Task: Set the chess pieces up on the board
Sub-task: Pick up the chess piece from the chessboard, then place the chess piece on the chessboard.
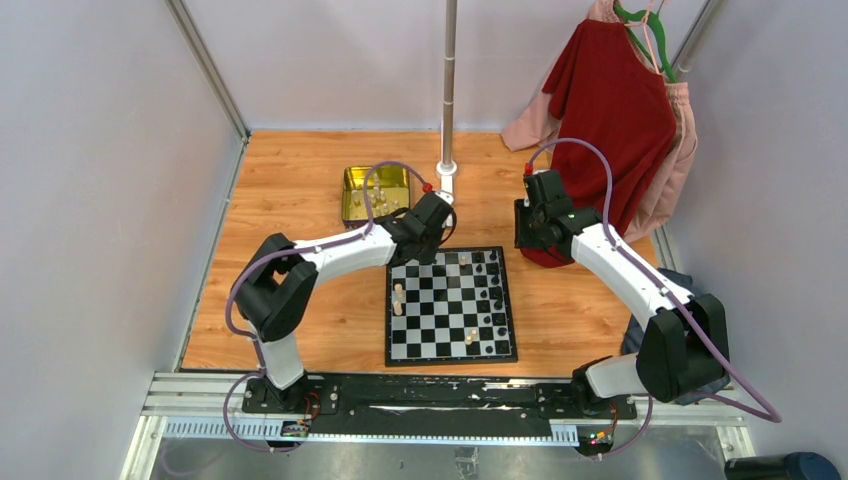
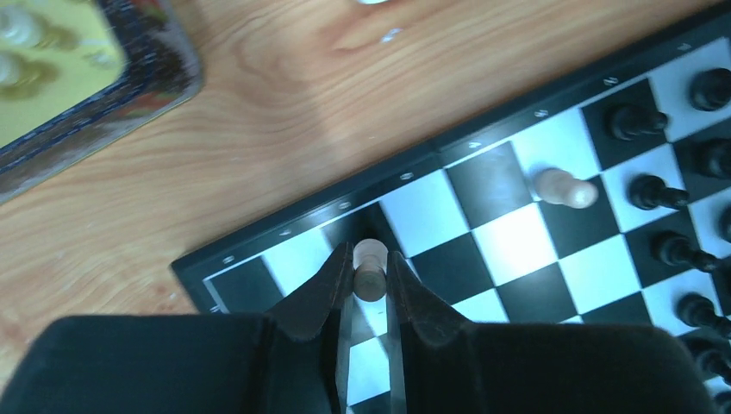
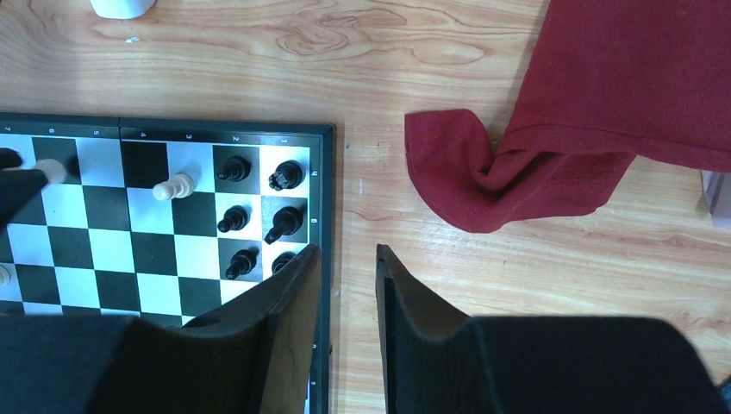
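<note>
Chess pieces [image 2: 565,187] are light, stiff, slippery; left gripper [image 2: 370,259] pinches one pale pawn [image 2: 371,252] at its waist, right gripper [image 3: 347,259] gapes empty.

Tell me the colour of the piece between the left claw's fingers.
The piece is pale cream, best seen in the left wrist view.

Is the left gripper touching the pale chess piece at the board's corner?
Touching. In the left wrist view, the left gripper has both fingers against the sides of the pale piece, with no gap.

White arm links [image 1: 345,250], black joints [image 1: 283,290], purple cables [image 1: 575,141], black right end effector [image 3: 346,252]
</note>
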You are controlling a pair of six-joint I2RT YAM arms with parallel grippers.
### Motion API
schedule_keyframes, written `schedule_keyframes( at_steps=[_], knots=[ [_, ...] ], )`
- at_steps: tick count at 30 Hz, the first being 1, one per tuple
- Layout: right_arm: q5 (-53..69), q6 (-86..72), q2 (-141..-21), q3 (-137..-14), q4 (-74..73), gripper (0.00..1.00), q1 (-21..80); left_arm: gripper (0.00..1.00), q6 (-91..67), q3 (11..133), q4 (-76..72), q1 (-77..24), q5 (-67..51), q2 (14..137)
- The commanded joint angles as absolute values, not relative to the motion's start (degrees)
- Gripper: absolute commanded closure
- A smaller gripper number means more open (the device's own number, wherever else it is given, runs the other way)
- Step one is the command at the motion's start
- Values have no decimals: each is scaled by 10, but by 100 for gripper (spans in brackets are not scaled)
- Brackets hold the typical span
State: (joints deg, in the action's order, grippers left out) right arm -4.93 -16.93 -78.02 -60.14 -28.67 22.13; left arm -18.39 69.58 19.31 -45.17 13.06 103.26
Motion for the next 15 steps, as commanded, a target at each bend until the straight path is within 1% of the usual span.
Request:
schedule_keyframes(
  at_steps=[1, 15],
  knots=[
    [-43, -171, -782, -603, -290, 66, 215, 100, -222, 666, 198, -431, 186, 994],
    [-38, -171, -779, -602, -296, 66, 215, 100, -280, 614, 205, -385, 214, 972]
  ],
)
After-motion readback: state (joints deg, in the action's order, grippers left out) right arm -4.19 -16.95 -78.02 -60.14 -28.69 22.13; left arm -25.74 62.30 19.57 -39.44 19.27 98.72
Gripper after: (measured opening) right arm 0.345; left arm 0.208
